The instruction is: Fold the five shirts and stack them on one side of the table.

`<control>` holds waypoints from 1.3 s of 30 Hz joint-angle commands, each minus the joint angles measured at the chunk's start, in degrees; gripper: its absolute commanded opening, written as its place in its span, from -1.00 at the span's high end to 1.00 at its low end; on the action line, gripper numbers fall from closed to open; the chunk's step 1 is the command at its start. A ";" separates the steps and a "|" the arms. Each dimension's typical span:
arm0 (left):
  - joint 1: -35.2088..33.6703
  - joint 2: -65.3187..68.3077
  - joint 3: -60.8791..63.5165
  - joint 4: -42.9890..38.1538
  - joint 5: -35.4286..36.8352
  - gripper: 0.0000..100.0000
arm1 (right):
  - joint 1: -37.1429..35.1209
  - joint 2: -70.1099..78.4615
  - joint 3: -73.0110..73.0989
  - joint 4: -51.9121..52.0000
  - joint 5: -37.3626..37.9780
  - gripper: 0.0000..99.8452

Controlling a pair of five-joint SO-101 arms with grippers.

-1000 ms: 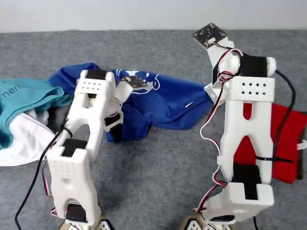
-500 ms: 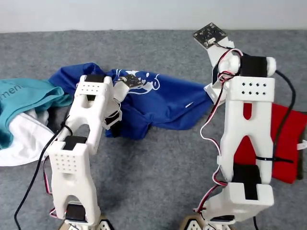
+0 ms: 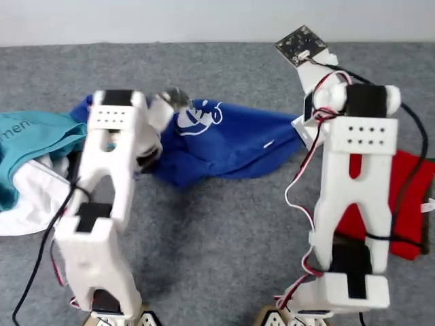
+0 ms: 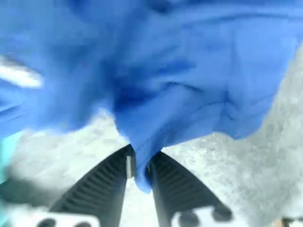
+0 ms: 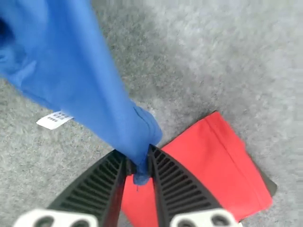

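A blue shirt with a white print stretches between both arms, still partly on the grey table. My left gripper is shut on one edge of the blue shirt, lifted off the table. My right gripper is shut on the other end of the blue shirt, just above a folded red shirt. In the high view the folded red shirt lies at the right under the right arm. A teal shirt and a white shirt lie crumpled at the left.
The grey table is bare in the middle between the two arm bases. A white care label hangs from the blue shirt. The far table edge meets a pale wall.
The left arm has lifted and moved a little to the left, its gripper now shut on the blue shirt's edge. The right arm has shifted slightly, still holding its end.
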 commanded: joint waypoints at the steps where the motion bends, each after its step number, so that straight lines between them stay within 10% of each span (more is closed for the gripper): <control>1: -0.44 -12.75 -4.26 1.85 3.78 0.97 | 0.66 -6.46 -3.25 -0.66 -0.26 0.98; 12: -1.93 -34.90 -19.65 -1.41 5.36 0.97 | 3.12 -19.47 -3.34 -14.20 -0.18 0.98; 20: -12.13 -35.69 -32.75 -6.95 3.43 0.97 | 5.05 -23.43 -3.34 -23.69 6.77 0.98; 39: -12.57 -35.87 -65.71 -8.97 -3.87 0.97 | 11.03 -40.75 -3.34 -28.70 11.16 0.98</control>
